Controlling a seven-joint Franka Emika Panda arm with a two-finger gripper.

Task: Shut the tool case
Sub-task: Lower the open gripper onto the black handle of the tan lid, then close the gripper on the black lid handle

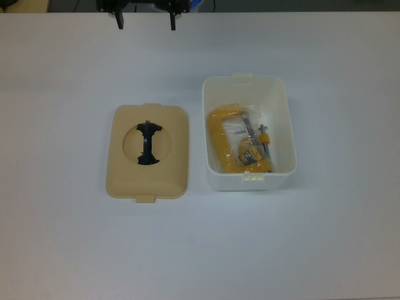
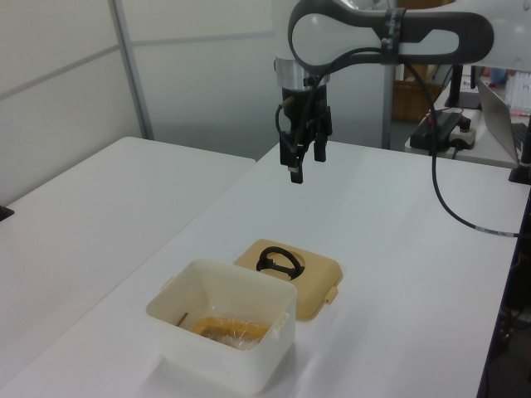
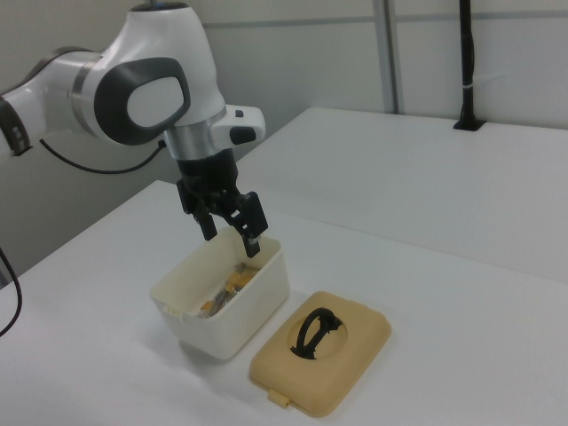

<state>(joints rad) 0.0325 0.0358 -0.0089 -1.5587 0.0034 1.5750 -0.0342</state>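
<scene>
At the top edge of the top view, the claw point(image 1: 145, 20) shows only as two dark fingertips point(image 1: 119, 22) set apart. Well below it on the white counter point(image 1: 62, 250) lies the beige lid point(image 1: 147, 152), its black handle point(image 1: 148, 144) in a round recess. Below and toward the top view's right of the claw stands the open white box point(image 1: 248, 132), holding a yellow tool point(image 1: 224, 140) in clear wrap.
</scene>
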